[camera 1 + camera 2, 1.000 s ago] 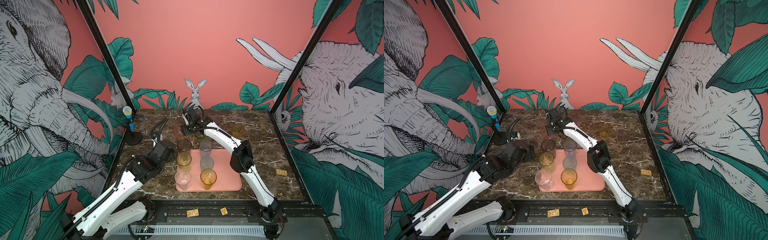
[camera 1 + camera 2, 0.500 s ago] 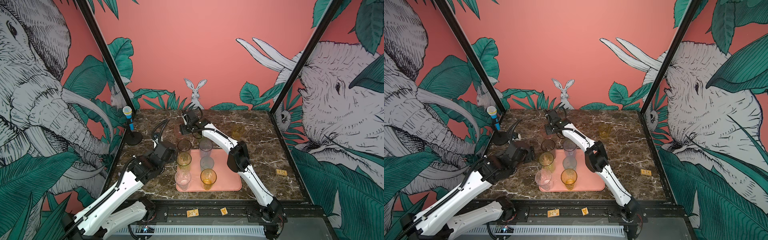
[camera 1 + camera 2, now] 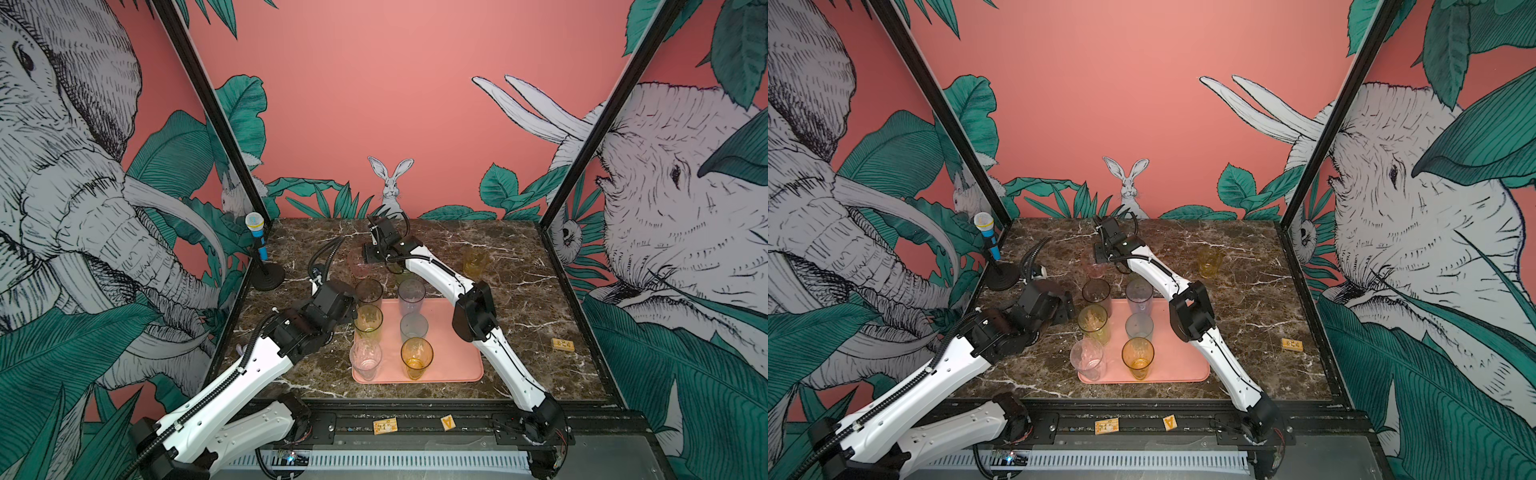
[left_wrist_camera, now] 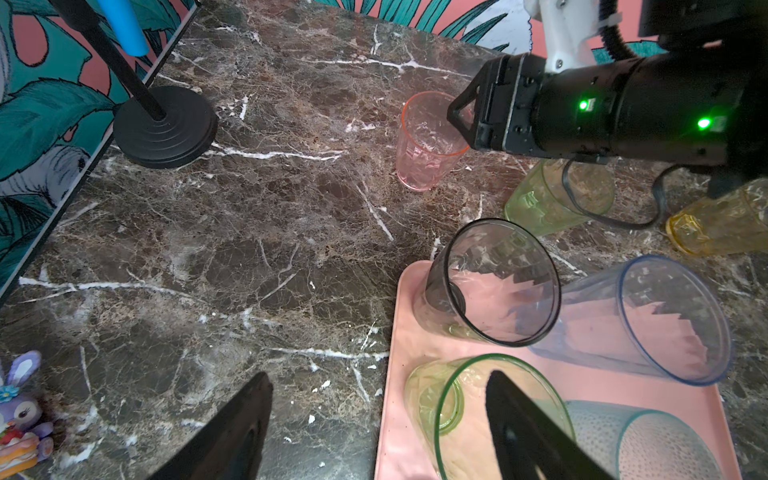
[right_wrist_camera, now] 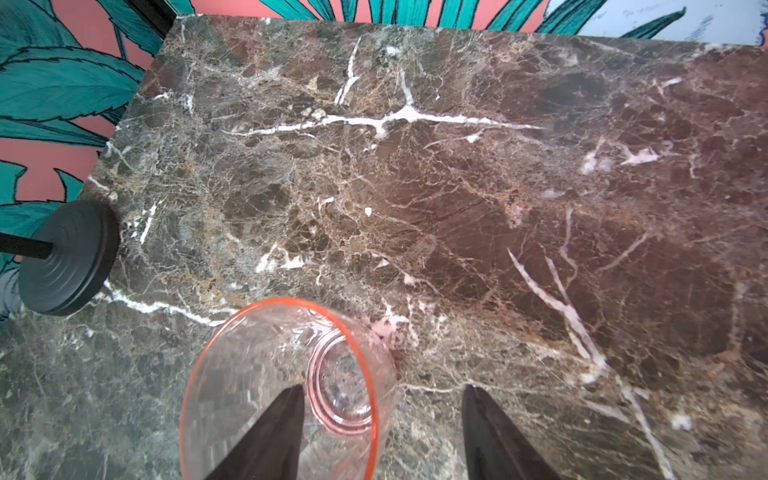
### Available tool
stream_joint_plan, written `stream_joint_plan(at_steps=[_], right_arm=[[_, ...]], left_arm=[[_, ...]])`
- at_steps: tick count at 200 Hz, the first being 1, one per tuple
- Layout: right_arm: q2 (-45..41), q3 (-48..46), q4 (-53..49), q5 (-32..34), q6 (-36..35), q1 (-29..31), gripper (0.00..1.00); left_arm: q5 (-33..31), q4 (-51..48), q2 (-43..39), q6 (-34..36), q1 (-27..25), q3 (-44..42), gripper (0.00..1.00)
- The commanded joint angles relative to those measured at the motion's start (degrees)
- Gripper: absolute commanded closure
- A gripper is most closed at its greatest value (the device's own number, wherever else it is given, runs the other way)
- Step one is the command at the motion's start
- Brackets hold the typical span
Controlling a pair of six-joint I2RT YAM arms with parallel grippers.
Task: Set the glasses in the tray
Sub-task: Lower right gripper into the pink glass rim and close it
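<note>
Our right hand (image 5: 382, 388) stands with its fingers apart over the pink glass (image 5: 249, 365). One finger seems to be inside the rim and the other outside it, and they are not yet clamped on the wall. That glass stands upright on the desk (image 5: 457, 187), just beyond the far left corner of the tray (image 3: 449, 361). Our left hand (image 4: 378, 375) is likewise spread and empty, hovering at the tray's left edge. Six glasses stand in the tray in two rows: the smoky grey glass (image 3: 368, 293), lilac-blue glass (image 3: 411, 296), tall green glass (image 3: 368, 324), short teal-grey glass (image 3: 414, 328), clear glass (image 3: 365, 359) and tall amber glass (image 3: 417, 359). Three are left on the desk: the pink one, a short green glass (image 4: 552, 199) beside the right arm, and a short amber glass (image 3: 476, 261) well apart to the right. We judge the task about two thirds done, with the pink glass next.
</note>
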Motion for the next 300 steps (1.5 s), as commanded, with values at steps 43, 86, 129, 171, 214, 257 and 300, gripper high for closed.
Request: stream_joint_plan(at_steps=[43, 86, 129, 171, 214, 257, 300], right_arm=[[2.09, 1.83, 3.26, -1.63, 3.23, -0.58, 0.47], [3.05, 2.31, 3.41, -2.68, 4.11, -0.66, 0.59], [3.35, 2.36, 3.63, -3.07, 4.03, -0.77, 0.68], [3.24, 2.36, 3.63, -3.39, 3.77, -0.79, 0.8], [2.69, 2.02, 3.53, -3.36, 3.33, -0.83, 0.89], [1.78, 1.92, 3.23, -4.69, 3.5, -1.26, 0.98], [-2.2, -1.12, 3.06, -5.59, 2.65, -1.45, 1.0]], left_arm=[[-2.05, -0.96, 0.53, 0.85, 0.18, 1.93, 0.17], [-2.03, -1.19, 0.62, 0.91, 0.18, 2.02, 0.18], [-2.39, -1.23, -0.06, 0.83, 0.21, 1.59, 0.17], [-2.06, -1.4, -0.17, 0.59, 0.23, 1.23, 0.18], [-2.02, -1.61, -0.35, 0.28, 0.18, 1.05, 0.18], [-1.52, -1.7, -0.01, 0.11, 0.18, 1.05, 0.18], [-0.84, -2.92, -1.03, -0.99, 0.18, 0.58, 0.17]])
